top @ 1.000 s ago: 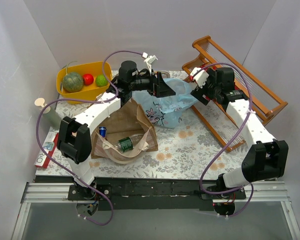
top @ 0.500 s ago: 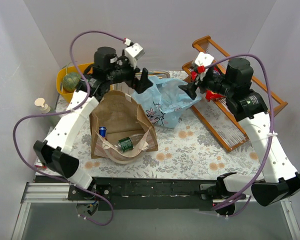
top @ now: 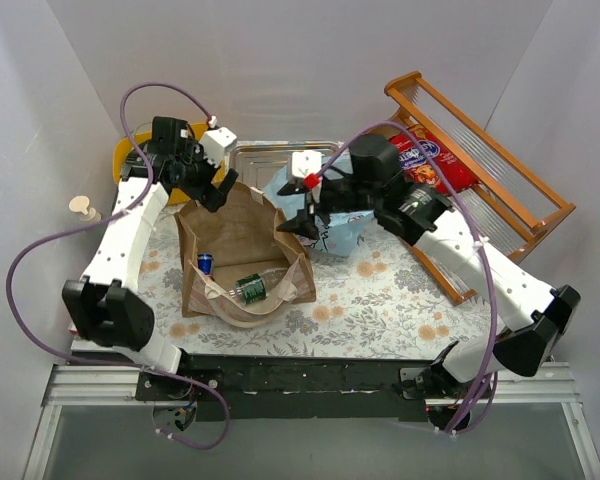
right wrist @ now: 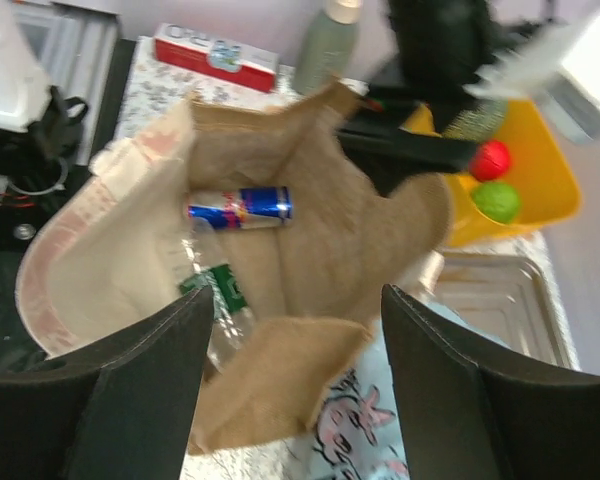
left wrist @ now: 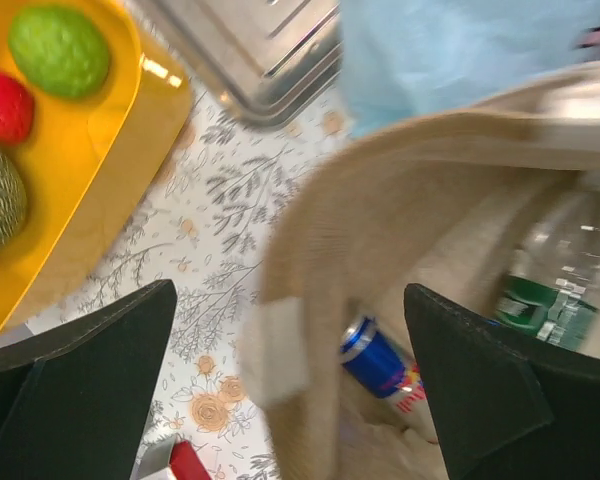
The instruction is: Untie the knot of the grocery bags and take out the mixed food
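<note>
Lying in the brown paper bag (right wrist: 330, 220), the blue-silver can (right wrist: 240, 208) looks light, slick; grip mid-body. Left claw (left wrist: 290, 300) and right claw (right wrist: 295, 295) gape empty.

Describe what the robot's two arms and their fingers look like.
The left arm and right arm are white tubular links joined by chunky black joints. A purple cable loops loosely along each. A small white camera box sits at each wrist. The fingers are broad, flat, matte black wedges.
</note>
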Robot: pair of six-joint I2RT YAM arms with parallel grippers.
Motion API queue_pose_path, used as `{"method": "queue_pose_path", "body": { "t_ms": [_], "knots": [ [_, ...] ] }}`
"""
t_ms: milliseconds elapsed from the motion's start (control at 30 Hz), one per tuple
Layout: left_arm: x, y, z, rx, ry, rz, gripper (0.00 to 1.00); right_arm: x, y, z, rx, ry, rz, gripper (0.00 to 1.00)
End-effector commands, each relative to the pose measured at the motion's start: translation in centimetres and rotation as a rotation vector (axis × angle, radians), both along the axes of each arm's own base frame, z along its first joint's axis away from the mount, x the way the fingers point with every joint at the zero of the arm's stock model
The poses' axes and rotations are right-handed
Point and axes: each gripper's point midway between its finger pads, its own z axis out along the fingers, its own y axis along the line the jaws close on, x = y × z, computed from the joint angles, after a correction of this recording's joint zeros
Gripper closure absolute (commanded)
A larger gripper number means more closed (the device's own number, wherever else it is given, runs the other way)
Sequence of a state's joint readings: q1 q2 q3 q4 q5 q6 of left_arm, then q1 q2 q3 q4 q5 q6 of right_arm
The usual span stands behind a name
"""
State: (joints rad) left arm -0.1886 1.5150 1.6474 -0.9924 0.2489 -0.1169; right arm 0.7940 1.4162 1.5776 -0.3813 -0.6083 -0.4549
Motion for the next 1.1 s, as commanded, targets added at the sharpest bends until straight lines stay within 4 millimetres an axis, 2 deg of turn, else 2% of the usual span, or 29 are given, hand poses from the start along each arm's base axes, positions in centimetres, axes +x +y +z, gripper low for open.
{"method": "queue_pose_path", "body": {
  "t_ms": [0,100,133,200,233,267,300,333,367,400,433,467,567,600,667,700,733,767,800,833,867,933,1033,1067],
  "knots": [
    [2.8,2.8,-0.6,0.007,-0.033,0.043,0.02,-2.8,3.2,0.5,0.036,-0.027,0.092,0.27],
    [3.2,3.1,-1.4,0.020,-0.002,0.009,0.02,-4.3,4.9,-1.3,0.018,-0.026,0.121,0.28],
    [2.6,2.5,-2.2,-0.009,0.049,-0.026,0.04,-4.4,5.3,-2.2,0.005,-0.026,0.124,0.29],
    [2.1,2.5,-1.9,-0.027,0.062,-0.092,0.22,-5.6,6.5,-3.6,-0.017,-0.019,0.151,0.29],
    [0.6,2.1,-2.7,-0.047,0.137,-0.125,0.32,-5.6,6.9,-4.7,-0.041,-0.032,0.146,0.29],
    [-0.3,1.3,-2.6,-0.085,0.166,-0.170,0.50,-5.9,7.2,-5.7,-0.064,-0.035,0.152,0.29],
    [-0.9,0.7,-2.1,-0.106,0.185,-0.201,0.62,-6.8,7.9,-6.9,-0.089,-0.033,0.172,0.30],
    [-2.5,0.4,-2.4,-0.131,0.254,-0.213,0.71,-6.7,8.1,-7.8,-0.110,-0.038,0.157,0.30],
    [-3.2,-0.2,-2.3,-0.167,0.279,-0.228,0.81,-7.0,8.2,-9.5,-0.141,-0.036,0.161,0.31],
    [-3.8,-0.4,-2.1,-0.183,0.299,-0.227,0.95,-7.6,8.5,-10.7,-0.166,-0.033,0.166,0.32],
    [-4.6,-0.6,-2.2,-0.206,0.332,-0.209,0.98,-7.4,8.5,-11.6,-0.185,-0.043,0.149,0.33],
    [-5.4,-0.8,-1.2,-0.221,0.312,-0.208,1.00,-7.6,8.2,-13.3,-0.217,-0.049,0.154,0.33],
    [-6.7,-1.7,0.7,-0.291,0.269,-0.194,1.00,-7.1,7.1,-16.3,-0.284,-0.076,0.123,0.35],
    [-7.7,-2.0,2.7,-0.322,0.204,-0.204,1.00,-6.8,6.6,-16.9,-0.306,-0.103,0.118,0.35],
    [-8.8,-2.5,4.6,-0.357,0.122,-0.217,1.00,-6.4,5.3,-18.3,-0.347,-0.133,0.094,0.35],
    [-11.0,-2.8,7.1,-0.376,0.021,-0.246,1.00,-6.2,5.0,-18.5,-0.355,-0.155,0.087,0.35],
    [-11.0,-2.9,8.6,-0.383,-0.076,-0.257,1.00,-5.8,4.6,-18.6,-0.366,-0.172,0.067,0.35],
    [-11.7,-3.1,8.4,-0.417,-0.084,-0.227,1.00,-5.8,4.1,-18.6,-0.371,-0.185,0.063,0.34],
    [-12.7,-3.1,9.3,-0.423,-0.153,-0.235,1.00,-5.9,3.6,-19.3,-0.388,-0.195,0.065,0.34],
    [-14.6,-3.1,12.0,-0.424,-0.309,-0.272,1.00,-5.9,3.2,-19.7,-0.401,-0.197,0.062,0.34],
    [-15.4,-3.2,10.5,-0.436,-0.304,-0.269,1.00,-5.8,2.9,-19.8,-0.403,-0.195,0.057,0.34],
    [-17.4,-3.0,9.4,-0.423,-0.320,-0.282,1.00,-6.0,2.8,-20.3,-0.401,-0.181,0.058,0.33],
    [-18.1,-2.7,4.7,-0.395,-0.174,-0.262,1.00,-6.2,3.4,-20.4,-0.377,-0.165,0.082,0.32],
    [-18.1,-2.6,4.1,-0.395,-0.152,-0.249,1.00,-6.1,3.9,-20.4,-0.366,-0.168,0.088,0.32]
  ]
}}
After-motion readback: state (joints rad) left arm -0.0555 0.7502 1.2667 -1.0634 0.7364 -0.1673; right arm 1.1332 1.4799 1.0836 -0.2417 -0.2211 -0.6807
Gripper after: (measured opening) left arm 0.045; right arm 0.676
